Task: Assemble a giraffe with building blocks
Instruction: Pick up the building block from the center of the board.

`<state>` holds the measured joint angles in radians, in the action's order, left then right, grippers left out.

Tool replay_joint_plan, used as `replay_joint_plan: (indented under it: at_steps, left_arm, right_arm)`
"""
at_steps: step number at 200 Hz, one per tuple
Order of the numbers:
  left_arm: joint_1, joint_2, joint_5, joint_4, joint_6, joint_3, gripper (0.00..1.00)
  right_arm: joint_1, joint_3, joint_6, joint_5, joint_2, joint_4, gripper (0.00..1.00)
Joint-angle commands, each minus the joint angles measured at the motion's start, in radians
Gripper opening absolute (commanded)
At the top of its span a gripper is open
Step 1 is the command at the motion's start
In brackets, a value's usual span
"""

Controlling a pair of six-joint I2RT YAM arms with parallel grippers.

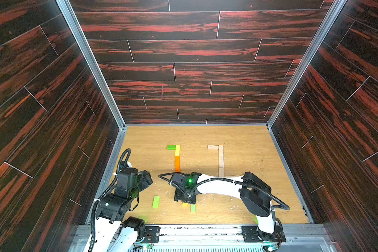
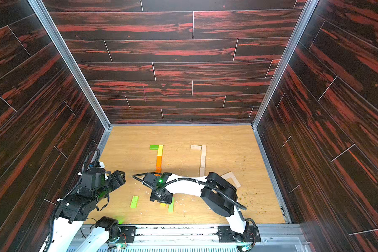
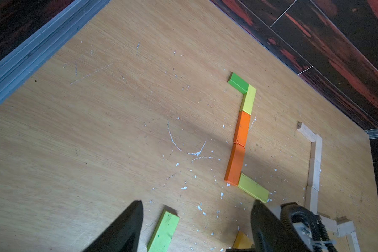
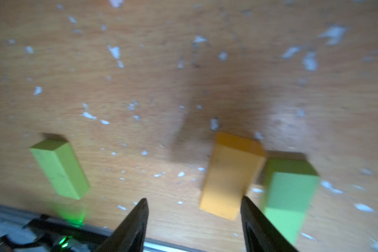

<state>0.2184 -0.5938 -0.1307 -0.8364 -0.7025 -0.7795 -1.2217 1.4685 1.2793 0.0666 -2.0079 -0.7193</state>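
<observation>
The building blocks lie flat on the wooden floor. A coloured chain runs from a green block point(image 1: 171, 147) through yellow point(image 1: 177, 150) to orange point(image 1: 177, 161); the left wrist view shows it ending in a yellow-green block point(image 3: 253, 191). My right gripper point(image 4: 193, 201) is open low over a yellow-orange block point(image 4: 229, 174), which lies partly between the jaws close to one finger point(image 4: 247, 209). A green block point(image 4: 288, 192) sits just outside that finger. My left gripper point(image 3: 196, 205) is open and empty above a loose light green block point(image 3: 164, 231).
A chain of pale wood blocks point(image 1: 220, 159) lies to the right of the coloured one, with more pale blocks point(image 2: 231, 176) behind the right arm. Dark panelled walls and a metal frame point(image 1: 116, 152) close in the floor. White flecks litter the surface.
</observation>
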Motion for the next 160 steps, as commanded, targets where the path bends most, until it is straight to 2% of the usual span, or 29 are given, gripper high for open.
replay_joint_plan:
  at_steps: [1, 119, 144, 160]
  left_arm:
    - [-0.004, 0.002, 0.007, 0.014, 0.018, 0.016, 0.80]
    - [-0.004, -0.001, 0.036, 0.034, 0.034, 0.018, 0.80]
    - [-0.004, 0.002, 0.061, 0.037, 0.038, 0.019, 0.80]
    - [-0.004, 0.009, 0.087, 0.039, 0.041, 0.017, 0.79]
  right_arm:
    - [-0.018, 0.037, 0.029, 0.056, -0.011, -0.084, 0.69]
    - [0.022, 0.082, 0.026, -0.043, -0.131, -0.091, 0.68]
    - [0.030, 0.082, 0.028, -0.050, -0.138, -0.086, 0.63]
    - [0.031, 0.084, 0.024, -0.048, -0.135, -0.085, 0.54]
